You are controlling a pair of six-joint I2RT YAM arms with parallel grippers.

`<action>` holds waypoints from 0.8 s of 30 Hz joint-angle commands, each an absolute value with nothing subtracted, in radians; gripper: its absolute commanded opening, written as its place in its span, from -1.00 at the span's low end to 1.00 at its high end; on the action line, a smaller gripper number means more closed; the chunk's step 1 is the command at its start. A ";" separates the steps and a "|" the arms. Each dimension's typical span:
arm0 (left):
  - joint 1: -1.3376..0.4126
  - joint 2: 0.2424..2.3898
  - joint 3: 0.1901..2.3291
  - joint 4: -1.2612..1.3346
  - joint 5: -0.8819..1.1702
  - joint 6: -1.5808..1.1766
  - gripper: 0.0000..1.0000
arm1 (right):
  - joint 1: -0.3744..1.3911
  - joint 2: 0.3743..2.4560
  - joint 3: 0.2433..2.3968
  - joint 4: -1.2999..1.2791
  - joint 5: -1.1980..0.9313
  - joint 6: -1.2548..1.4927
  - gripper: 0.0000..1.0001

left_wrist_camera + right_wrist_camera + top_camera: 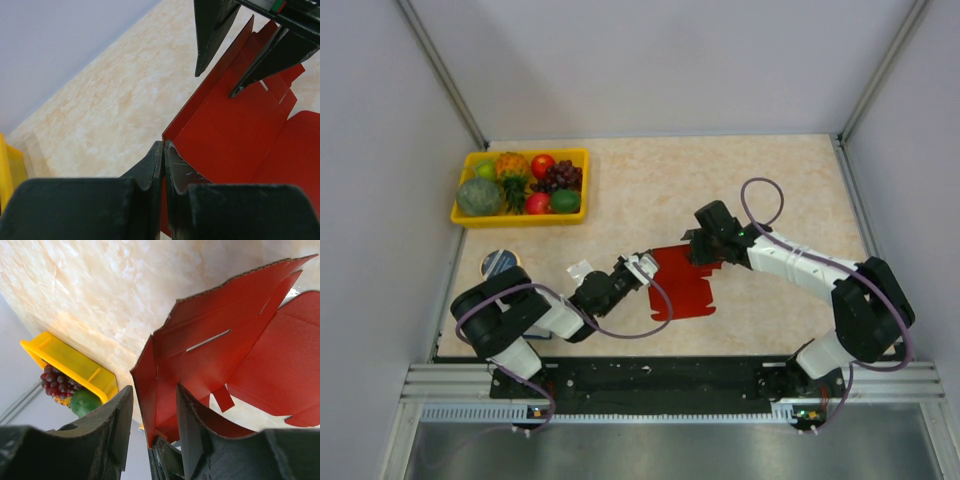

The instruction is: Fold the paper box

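The red paper box [685,290] lies partly unfolded on the table's middle, with its far panel raised. My left gripper [645,268] is shut on the box's raised far edge; in the left wrist view its jaws [164,146] pinch the thin red cardboard [235,130]. My right gripper [703,250] is open at the box's far edge. In the right wrist view its jaws [154,390] stand on either side of an upright red flap [200,360] without closing on it. The right gripper's fingers [210,35] also show at the top of the left wrist view.
A yellow fruit tray [520,218] with several fruits stands at the far left; it also shows in the right wrist view [70,362]. A round tin [500,262] and a small whitish wrapper [578,270] lie near the left arm. Walls close in three sides.
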State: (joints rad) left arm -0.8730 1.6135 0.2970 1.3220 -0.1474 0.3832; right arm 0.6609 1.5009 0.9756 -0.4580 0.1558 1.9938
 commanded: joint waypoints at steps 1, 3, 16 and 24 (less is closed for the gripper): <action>-0.884 1.569 0.299 1.611 -0.155 0.443 -0.87 | 0.652 1.497 1.009 -0.471 0.161 2.108 -0.23; -0.884 1.572 0.301 1.612 -0.158 0.446 -0.87 | 0.652 1.491 1.012 -0.476 0.163 2.105 -0.26; -0.891 1.601 0.301 1.624 -0.161 0.454 -0.87 | 0.635 1.425 0.999 -0.477 0.170 2.083 -0.30; -0.900 1.598 0.304 1.620 -0.169 0.462 -0.87 | 0.634 1.448 1.005 -0.477 0.147 2.086 -0.49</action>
